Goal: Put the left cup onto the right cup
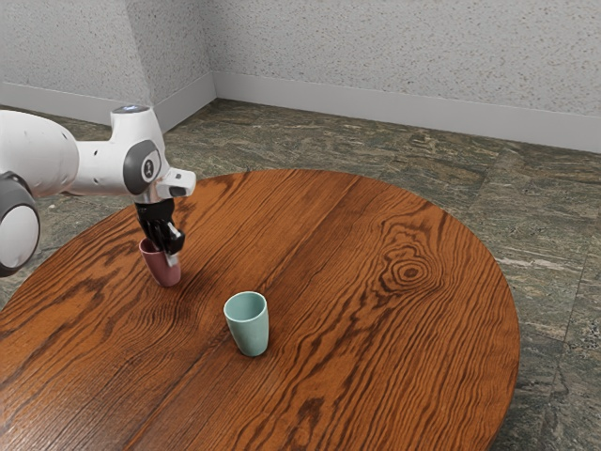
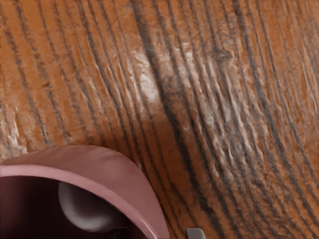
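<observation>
Black two-finger pincer [image 1: 169,246] sits low at the rim of the dusty-pink tapered cup [image 1: 164,271], which stands on the round wooden table [image 1: 376,263] toward the exterior view's left. Whether it has closed on the cup wall I cannot tell. The pale teal tapered cup [image 1: 247,324], upright and mouth-up, lies well apart, toward the exterior view's right and nearer the camera. That is the direction the carry must take, once the pink cup is lifted above the teal rim. The arm reaches in low from the left, its hand pointing steeply down at the pink cup.
</observation>
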You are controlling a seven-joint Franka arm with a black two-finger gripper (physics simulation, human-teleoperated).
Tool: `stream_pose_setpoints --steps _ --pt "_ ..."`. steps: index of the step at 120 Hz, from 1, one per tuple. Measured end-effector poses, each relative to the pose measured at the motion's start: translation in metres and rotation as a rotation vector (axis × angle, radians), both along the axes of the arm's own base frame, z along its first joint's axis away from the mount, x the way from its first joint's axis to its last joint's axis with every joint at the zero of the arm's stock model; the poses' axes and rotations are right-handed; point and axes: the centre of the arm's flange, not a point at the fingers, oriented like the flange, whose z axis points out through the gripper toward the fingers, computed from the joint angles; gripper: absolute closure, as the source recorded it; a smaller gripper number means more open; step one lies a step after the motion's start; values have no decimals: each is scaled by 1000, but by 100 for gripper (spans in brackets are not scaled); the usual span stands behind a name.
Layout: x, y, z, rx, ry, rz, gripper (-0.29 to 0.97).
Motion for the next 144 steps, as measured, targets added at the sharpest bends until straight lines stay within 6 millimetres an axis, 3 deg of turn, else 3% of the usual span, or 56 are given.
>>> stream_pose_setpoints --steps 31,70,108,144 --pt "-1 1 0 0 0 0 76" --pt "-1 1 5 -4 -4 6 78" --pt "-6 -2 49 -19 -42 4 78" --pt "-28 -28 92 -56 -46 -22 78"
